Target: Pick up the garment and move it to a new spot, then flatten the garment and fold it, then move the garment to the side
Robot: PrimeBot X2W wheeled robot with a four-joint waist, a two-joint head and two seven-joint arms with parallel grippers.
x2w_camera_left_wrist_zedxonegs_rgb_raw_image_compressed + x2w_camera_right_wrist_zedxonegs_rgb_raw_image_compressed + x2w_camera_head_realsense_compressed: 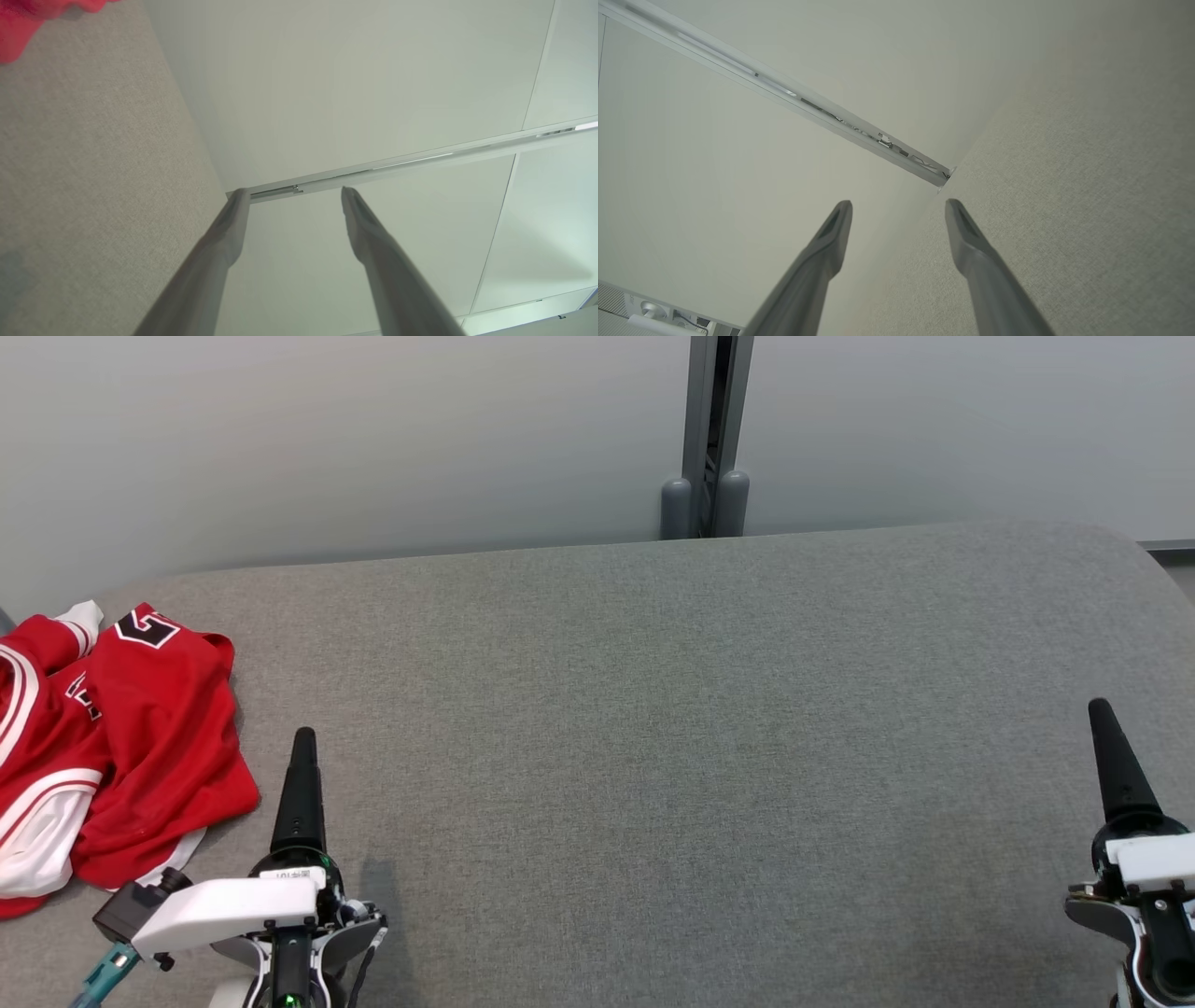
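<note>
The garment [112,747] is a red jersey with white trim and black numerals, lying crumpled at the far left of the grey padded surface [672,756]. A red corner of the garment [28,18] shows blurred at the top left of the left wrist view. My left gripper [303,747] hovers just right of the jersey, apart from it. Its fingers [233,219] stand spread with nothing between them. My right gripper [1106,728] sits at the far right, well away from the cloth, and its fingers [966,228] are also spread and empty.
A pale wall runs behind the surface, with a grey vertical post [709,439] at its middle. The surface's back edge curves down at the right [1148,560]. A metal rail [784,98] crosses the wall in both wrist views.
</note>
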